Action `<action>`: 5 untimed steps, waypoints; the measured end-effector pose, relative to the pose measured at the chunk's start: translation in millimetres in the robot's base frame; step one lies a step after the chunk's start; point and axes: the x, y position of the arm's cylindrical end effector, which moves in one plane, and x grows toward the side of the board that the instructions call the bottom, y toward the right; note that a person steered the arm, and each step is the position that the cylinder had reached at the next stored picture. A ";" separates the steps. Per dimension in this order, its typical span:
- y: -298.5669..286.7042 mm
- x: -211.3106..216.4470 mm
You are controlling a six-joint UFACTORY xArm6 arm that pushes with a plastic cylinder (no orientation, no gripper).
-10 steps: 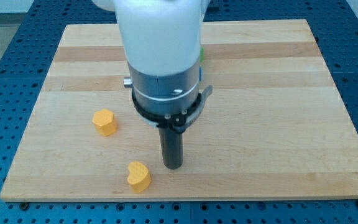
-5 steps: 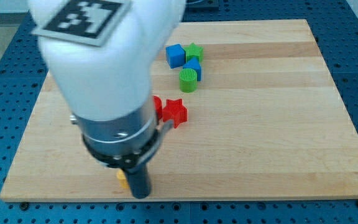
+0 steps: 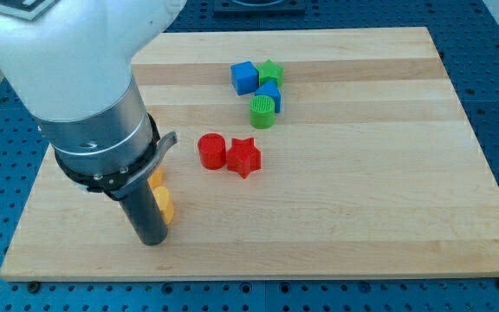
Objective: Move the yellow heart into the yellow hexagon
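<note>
My tip (image 3: 152, 242) sits near the view's bottom left corner of the wooden board (image 3: 362, 217), planted on the surface. There are no jaws here to be apart or together, it's just a plain dark rod hanging off the big white and grey arm body (image 3: 76, 78), which covers most of the upper left of the view.

Right against the rod's right side there are two small yellow bits peeking out. The lower one (image 3: 165, 206) is touching or just about touching the rod a little above my tip, and the upper one (image 3: 156, 178) is tucked under the arm's dark ring. They sit one right above the other, basically stacked in the view and seemingly touching. So much of both is hidden behind the rod that I honestly can't tell which is the yellow heart and which is the yellow hexagon.

Everything else is well apart from that spot. Around the board's middle, a red cylinder (image 3: 211, 151) sits just beside a red star (image 3: 243, 157), looks like they're touching. Further toward the view's top, there's a tight cluster: a blue cube (image 3: 244, 77), a green star (image 3: 271, 72) to its right, a blue triangle (image 3: 269, 92) below that, partly hidden, and a green cylinder (image 3: 263, 111) at the bottom of the group.
</note>
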 end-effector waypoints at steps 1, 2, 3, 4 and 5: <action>0.0 -10.5; 0.0 -18.1; 0.0 -19.4; 0.0 -19.4; 0.0 -23.5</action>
